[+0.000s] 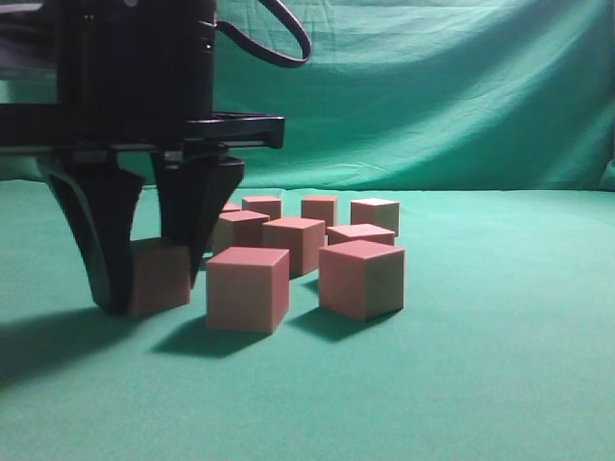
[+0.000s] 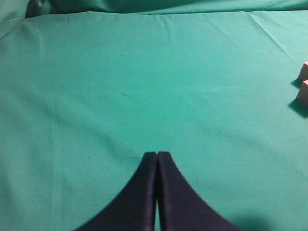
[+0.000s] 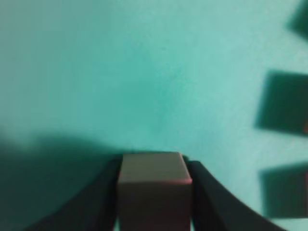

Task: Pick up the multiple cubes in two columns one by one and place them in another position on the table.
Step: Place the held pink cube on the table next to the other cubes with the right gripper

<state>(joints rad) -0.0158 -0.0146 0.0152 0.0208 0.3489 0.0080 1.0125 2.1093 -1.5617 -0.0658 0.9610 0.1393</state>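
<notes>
My right gripper [image 1: 144, 274] stands at the left of the table [image 1: 500, 365], its two dark fingers [image 1: 101, 240] flanking one cube [image 3: 154, 192] that sits squarely upright on the cloth; whether they still pinch it I cannot tell. The other cubes [image 1: 288, 254] stand upright just beside it in a loose cluster, pink tops up. My left gripper [image 2: 157, 156] hangs with fingertips pressed together, holding nothing.
</notes>
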